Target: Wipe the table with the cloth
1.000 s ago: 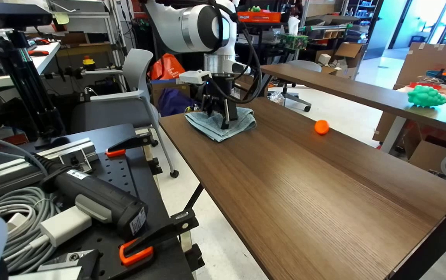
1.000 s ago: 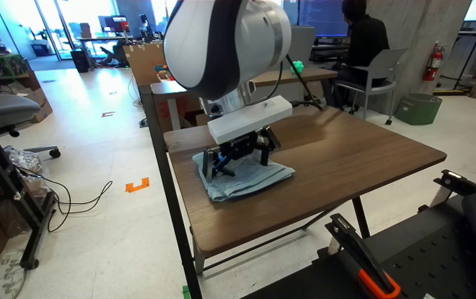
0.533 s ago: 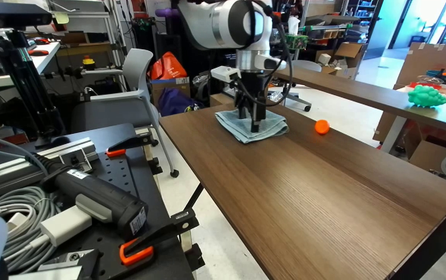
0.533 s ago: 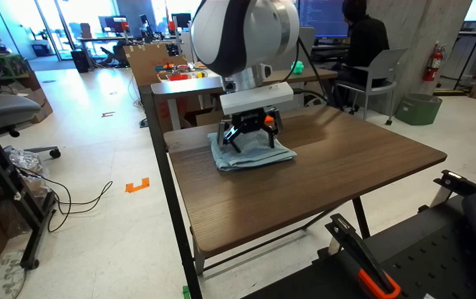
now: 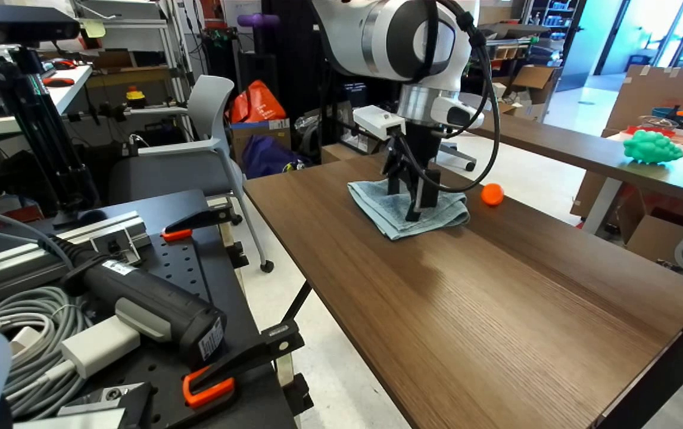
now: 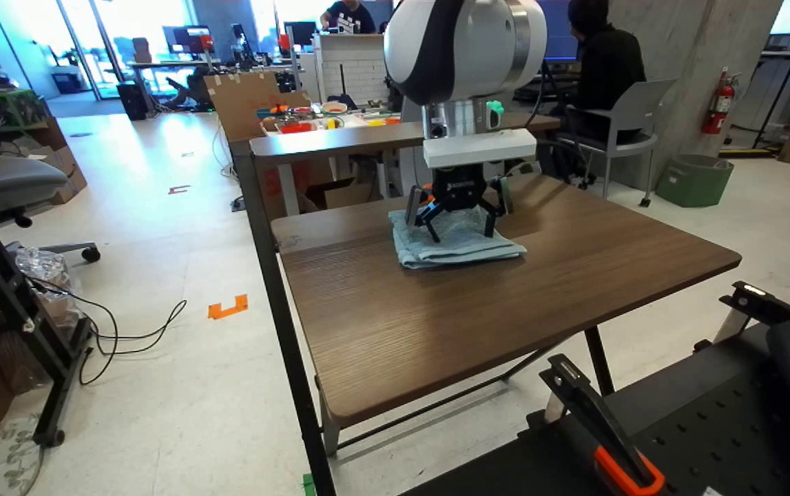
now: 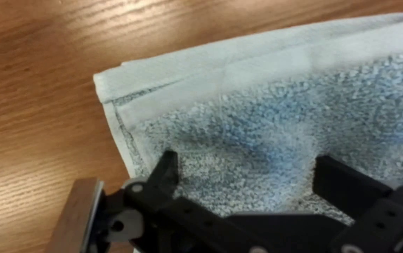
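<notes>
Table (image 5: 496, 310) is stretching near and right of the cloth (image 5: 393, 210), atop which the gripper (image 6: 462, 237) is resting, gaping wide, seemingly pinching nothing.

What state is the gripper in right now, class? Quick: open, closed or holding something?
Gripper: open, its fingers well apart and pointing down onto the cloth, which is not pinched between them.
</notes>
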Robot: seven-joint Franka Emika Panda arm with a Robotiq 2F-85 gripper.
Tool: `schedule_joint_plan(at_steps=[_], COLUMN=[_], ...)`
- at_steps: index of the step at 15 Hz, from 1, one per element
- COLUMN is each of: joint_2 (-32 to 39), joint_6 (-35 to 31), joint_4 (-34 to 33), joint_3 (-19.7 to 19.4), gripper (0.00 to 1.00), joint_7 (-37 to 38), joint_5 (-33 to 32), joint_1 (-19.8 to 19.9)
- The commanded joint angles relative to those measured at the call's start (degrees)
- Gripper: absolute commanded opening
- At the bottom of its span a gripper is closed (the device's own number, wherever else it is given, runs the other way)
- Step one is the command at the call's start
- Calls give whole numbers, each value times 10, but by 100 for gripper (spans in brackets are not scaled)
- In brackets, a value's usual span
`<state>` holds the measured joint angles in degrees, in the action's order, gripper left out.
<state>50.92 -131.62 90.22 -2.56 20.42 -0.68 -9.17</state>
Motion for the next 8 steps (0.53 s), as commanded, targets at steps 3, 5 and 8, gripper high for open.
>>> schedule_joint_plan(at_steps=[3, 5, 8], joint_2=[-52, -71, -71], joint_6=[83, 93, 86], joint_4=[98, 127, 146], joint_3=[9, -13, -47], gripper=[100, 100, 100], joint_7=[-98, -76, -24], joint_5=[-24, -43, -47], joint_1=[7, 0, 16])
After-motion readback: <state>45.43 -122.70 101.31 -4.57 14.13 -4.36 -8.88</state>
